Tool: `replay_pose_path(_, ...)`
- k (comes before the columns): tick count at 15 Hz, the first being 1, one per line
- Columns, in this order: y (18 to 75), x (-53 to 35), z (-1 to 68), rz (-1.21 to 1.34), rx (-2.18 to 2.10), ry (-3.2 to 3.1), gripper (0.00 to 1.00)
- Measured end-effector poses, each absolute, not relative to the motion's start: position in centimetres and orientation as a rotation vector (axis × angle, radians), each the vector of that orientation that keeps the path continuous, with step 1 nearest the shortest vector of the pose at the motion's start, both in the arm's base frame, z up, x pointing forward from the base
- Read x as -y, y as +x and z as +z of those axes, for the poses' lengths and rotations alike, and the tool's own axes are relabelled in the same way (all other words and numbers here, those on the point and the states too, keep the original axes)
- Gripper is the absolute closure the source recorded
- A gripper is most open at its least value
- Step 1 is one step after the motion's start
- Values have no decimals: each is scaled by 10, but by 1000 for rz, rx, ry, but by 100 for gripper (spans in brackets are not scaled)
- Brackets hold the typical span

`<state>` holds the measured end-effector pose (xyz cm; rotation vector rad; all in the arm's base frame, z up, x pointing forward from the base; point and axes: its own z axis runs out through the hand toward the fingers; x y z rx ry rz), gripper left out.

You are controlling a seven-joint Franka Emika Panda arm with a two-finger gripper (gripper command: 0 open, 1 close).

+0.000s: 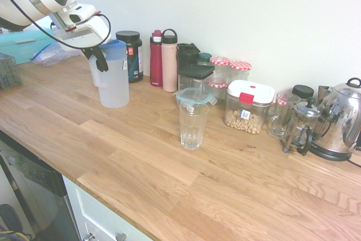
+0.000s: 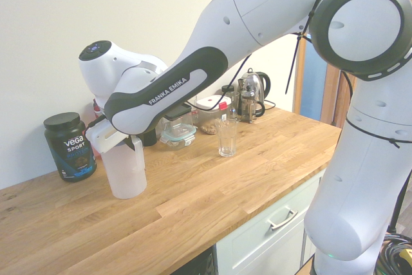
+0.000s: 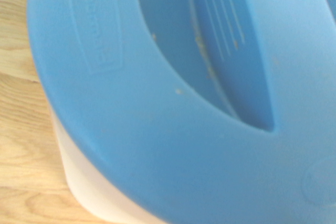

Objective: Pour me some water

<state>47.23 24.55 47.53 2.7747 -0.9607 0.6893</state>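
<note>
worktop (image 1: 169,184): long wooden counter; everything below stands on it.
arm (image 2: 257,11): white, reaching over the worktop to the jug; comes in from the top left in the first exterior view.
jug (image 1: 114,80): tall frosted-white plastic, blue lid (image 1: 114,49). Upright, long axis vertical, base flat on the wood. Handle faces the arm side. Stands well apart from the glass, just in front of the black tub.
water: can't be made out through the frosted wall; level not readable.
gripper (image 1: 100,60): dark fingers closed, at the jug's handle just under the lid rim. Whether they actually clamp the handle can't be told. Wrist view is filled by the lid (image 3: 173,93), so the jug sits directly below the hand.
kettle (image 1: 341,119): steel, far end of the row along the wall.
coffee press (image 1: 300,128): just beside the kettle.
black tub (image 1: 131,55): behind the jug, against the wall.
bottles: red (image 1: 156,59) and pink (image 1: 169,63), touching side by side.
glass (image 1: 193,123): clear tumbler, upright, in front of the jars.
</note>
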Motion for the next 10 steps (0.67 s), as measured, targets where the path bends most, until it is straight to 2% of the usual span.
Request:
replay_pose_path(6,474,-236,479,627,1006,2797,0)
replay_pose_path(10,452,-231,495,380,999,2859,0)
